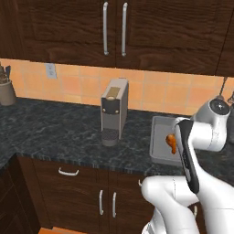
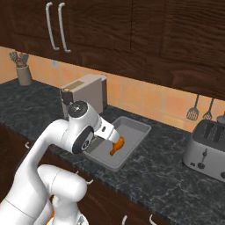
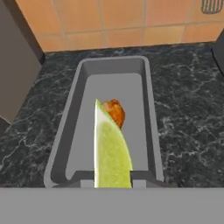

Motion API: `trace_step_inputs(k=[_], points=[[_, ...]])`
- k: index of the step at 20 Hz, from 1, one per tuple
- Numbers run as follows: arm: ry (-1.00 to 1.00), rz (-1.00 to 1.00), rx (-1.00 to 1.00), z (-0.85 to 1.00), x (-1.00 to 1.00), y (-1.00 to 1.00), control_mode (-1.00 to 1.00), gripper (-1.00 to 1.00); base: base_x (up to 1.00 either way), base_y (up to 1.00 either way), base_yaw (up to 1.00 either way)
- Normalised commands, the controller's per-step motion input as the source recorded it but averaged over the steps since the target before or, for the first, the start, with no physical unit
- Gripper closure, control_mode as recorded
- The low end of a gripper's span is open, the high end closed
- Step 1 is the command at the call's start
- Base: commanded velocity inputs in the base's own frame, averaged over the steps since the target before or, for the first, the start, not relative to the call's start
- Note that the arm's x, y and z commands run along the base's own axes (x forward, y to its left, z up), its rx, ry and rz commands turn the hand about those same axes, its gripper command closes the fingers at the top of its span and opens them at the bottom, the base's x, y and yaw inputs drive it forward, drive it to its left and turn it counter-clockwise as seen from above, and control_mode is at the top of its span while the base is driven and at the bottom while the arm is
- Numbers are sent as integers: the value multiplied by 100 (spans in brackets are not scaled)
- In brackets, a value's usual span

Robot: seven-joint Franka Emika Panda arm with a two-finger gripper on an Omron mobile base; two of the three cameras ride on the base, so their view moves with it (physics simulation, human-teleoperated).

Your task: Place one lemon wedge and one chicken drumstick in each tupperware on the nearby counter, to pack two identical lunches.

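Room: a simulated kitchen, dark wooden cabinets [image 1: 114,27] up top, orange tiled backsplash [image 1: 82,84] behind, and a black speckled counter [image 1: 55,132] running along over dark drawers.
Counter left end: a utensil holder [image 1: 6,89] sits far off at the wall, well apart from the action.
Coffee machine: a grey-brown coffee machine [image 1: 113,111] stands upright on the counter, just beside the container on its left in the left base view.
Toaster: a steel toaster [image 2: 207,149] off to the right in the right base view, well apart from the container, with spatulas [image 2: 193,113] hanging on the tiles above it.
Tupperware: one light-grey tupperware [image 3: 70,131] lies flat on the counter, directly under the hand.
Chicken drumstick: there it is, an orange-brown chicken drumstick [image 2: 116,146] lying inside the tupperware on its floor; in the hand view it peeks out behind the wedge.
Lemon wedge: a yellow-green lemon wedge [image 3: 110,153] held up over the tupperware, above the drumstick, not resting on the floor of the container.
Gripper: the gripper [image 3: 113,178] hangs above the tupperware, pointing down into it, jaws clenched on the lemon wedge, which stands between the two dark fingertips [image 3: 142,177].
Arm: the white arm [image 2: 52,140] reaches over the counter edge to the container.
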Motion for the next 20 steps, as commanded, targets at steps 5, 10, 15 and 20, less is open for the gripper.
trace_step_inputs(k=[5, 10, 15, 20], points=[[4, -1, 2, -78, 27, -4, -100, 100, 0, 0, 0], [10, 0, 1, -45, 53, 0, -100, 100, 0, 0, 0], [3, 0, 5, -31, 52, -10, -100, 100, 0, 0, 0], [0, 0, 3, -28, 37, -15, -100, 100, 0, 0, 0]])
